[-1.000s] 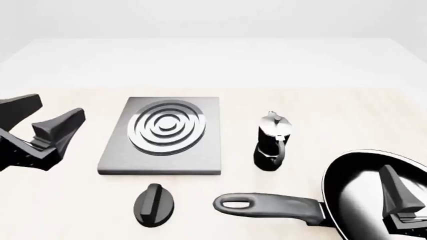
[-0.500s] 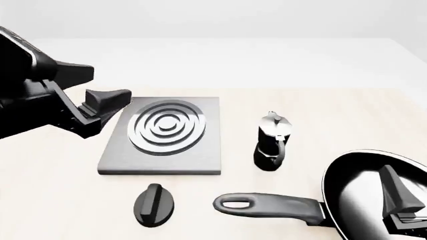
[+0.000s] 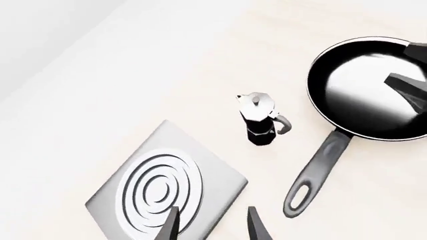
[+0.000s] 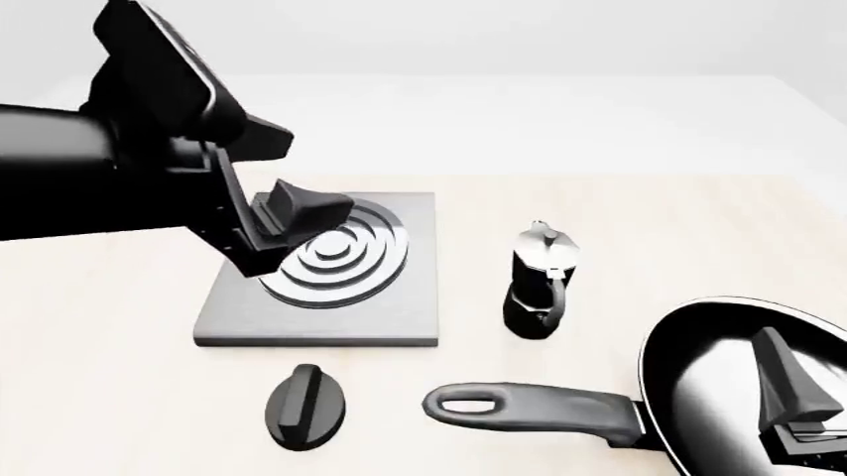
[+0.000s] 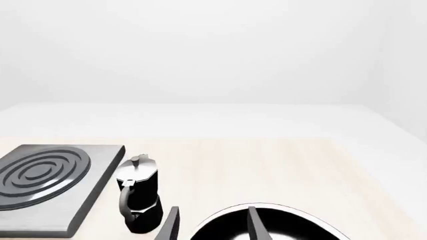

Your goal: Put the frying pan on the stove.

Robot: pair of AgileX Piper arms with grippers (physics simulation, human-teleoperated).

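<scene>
The frying pan [image 4: 701, 392] lies on the table at the near right, its long handle [image 4: 543, 407] pointing left. In the left wrist view the frying pan [image 3: 363, 85] shows from above, cut off by the right edge. The stove [image 4: 357, 302] sits flat at centre left. My left gripper [image 4: 317, 174] hangs open and empty in the air above the stove's left part; in its own view the stove [image 3: 160, 190] lies beyond my left gripper [image 3: 213, 230]. My right gripper [image 5: 213, 225] is open just above the pan's bowl [image 5: 287, 229], holding nothing. One of its fingers [image 4: 787, 382] shows over the pan.
A small black moka pot [image 4: 539, 283] stands between the stove and the pan. A black oval knob [image 4: 307, 405] lies in front of the stove, left of the handle's loop end. The table's far edge runs behind the stove.
My left arm has risen and swung right, from the table's left side to above the stove's left part. The right arm, pan and other things have not moved.
</scene>
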